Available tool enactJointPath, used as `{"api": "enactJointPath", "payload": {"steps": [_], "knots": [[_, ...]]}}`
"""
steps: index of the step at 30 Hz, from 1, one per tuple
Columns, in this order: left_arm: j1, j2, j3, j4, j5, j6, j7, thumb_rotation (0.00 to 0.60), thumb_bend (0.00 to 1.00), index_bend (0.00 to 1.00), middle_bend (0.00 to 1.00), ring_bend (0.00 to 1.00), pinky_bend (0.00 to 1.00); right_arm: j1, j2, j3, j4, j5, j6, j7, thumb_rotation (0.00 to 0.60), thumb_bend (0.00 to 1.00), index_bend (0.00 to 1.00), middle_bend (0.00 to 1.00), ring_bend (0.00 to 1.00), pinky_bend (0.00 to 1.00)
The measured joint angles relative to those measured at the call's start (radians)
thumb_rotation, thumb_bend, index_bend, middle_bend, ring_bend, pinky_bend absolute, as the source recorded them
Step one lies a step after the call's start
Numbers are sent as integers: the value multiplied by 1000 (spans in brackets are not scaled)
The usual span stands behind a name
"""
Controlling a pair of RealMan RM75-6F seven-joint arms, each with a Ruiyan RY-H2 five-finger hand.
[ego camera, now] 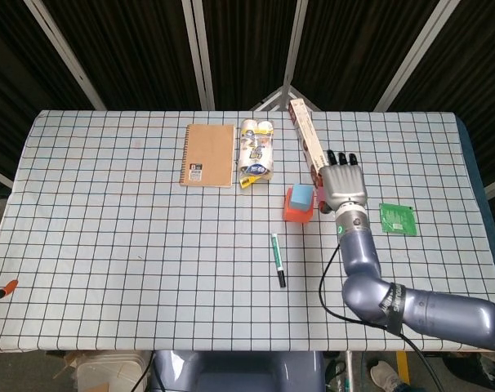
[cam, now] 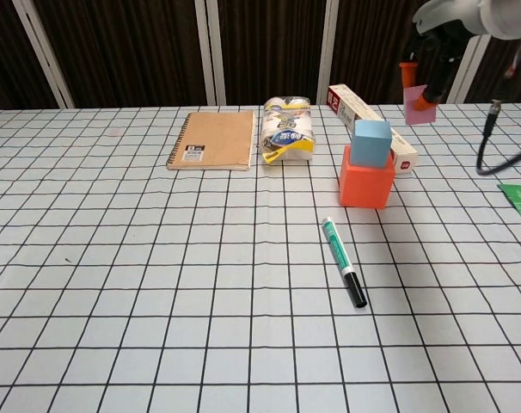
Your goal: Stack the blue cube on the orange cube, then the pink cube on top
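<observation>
Fingers point(cam: 408, 70) of my right hand point(cam: 437, 39) pinch the pink cube point(cam: 418, 107) against the thumb, and I hold it lifted well above the surface point(cam: 157, 258), just right of and higher than the blue cube point(cam: 371, 142). From the head camera the right hand point(ego camera: 341, 184) appears palm-down with its fingers pointing far, just right of the stack, and the pink cube shows only as a sliver at its left edge. The blue cube point(ego camera: 301, 196) sits on the orange cube point(cam: 366, 180), a little toward its far side. Just behind the stack lies a long box point(cam: 364, 116), running from near right to far left. Left of it are a wrapped packet point(cam: 285, 131) and a brown notebook point(cam: 211, 139). Near the stack, toward me, a green marker point(cam: 343, 273) lies on the checked cloth. A green packet point(ego camera: 397, 219) rests to the right. My left hand is just in sight at the left edge of the head camera's view.
</observation>
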Motion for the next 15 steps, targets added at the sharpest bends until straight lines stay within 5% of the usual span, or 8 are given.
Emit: {"api": "enactJointPath", "payload": {"steps": [15], "knots": [[-17,-1,-16,12,-44,-30,3,600,129,79,0,0,0,119,-99,21,172,116,-27,-55,600,365,460,0,0,0]]}}
